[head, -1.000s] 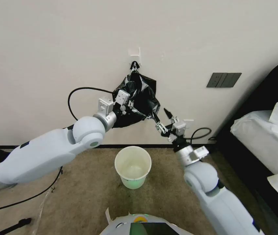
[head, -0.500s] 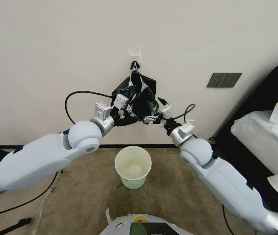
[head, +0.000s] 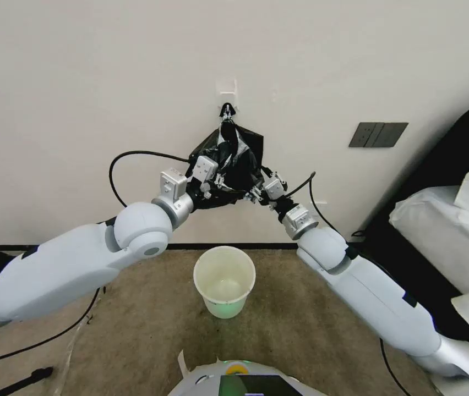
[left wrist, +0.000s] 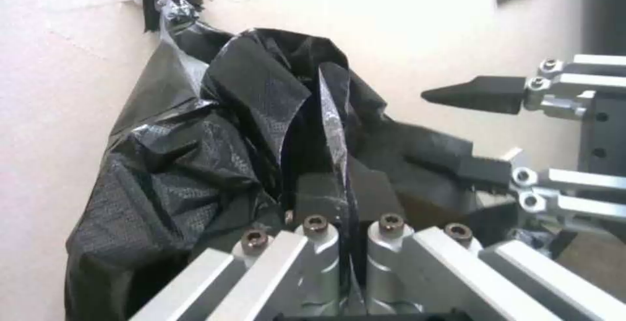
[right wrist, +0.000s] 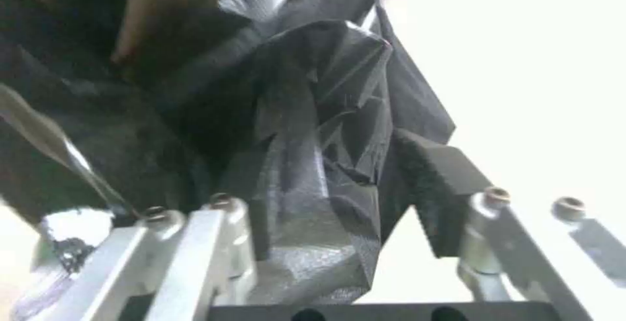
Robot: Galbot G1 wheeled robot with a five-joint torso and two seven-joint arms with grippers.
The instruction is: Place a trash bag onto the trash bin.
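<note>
Black foam pads of the left pincer point(left wrist: 339, 198) are pressed together on a fold of the trash bag point(left wrist: 215, 145), the thin film running straight down between them in the left wrist view. In the head view this left pincer point(head: 216, 186) sits at the lower left of the bag, its arm reaching up and forward from the robot's left side.

From the other side, the right pincer point(head: 255, 192) is partly open. In its own wrist view one pad point(right wrist: 437, 189) stands clear on the outside of the bag point(right wrist: 313, 154), while crumpled plastic bulges into the gap between the fingers; the other pad is hidden behind the film, and no grip is seen. The left wrist view shows the same right pincer point(left wrist: 479, 130) farther off, one dark fingertip pointing free in front of the wall and the other lying against the plastic.

Between the two pincers the trash bag point(head: 233, 159) hangs bunched against the pale wall, its top caught by a small clip point(head: 227, 111) under a white hook point(head: 228, 88).

Below, well apart from the bag, the trash bin point(head: 224, 280) stands upright on the brown carpet point(head: 135, 330), near the foot of the wall, its mouth open and unlined. A dark wall plate point(head: 377, 134) sits off to the right, beside bedding point(head: 454, 231).
</note>
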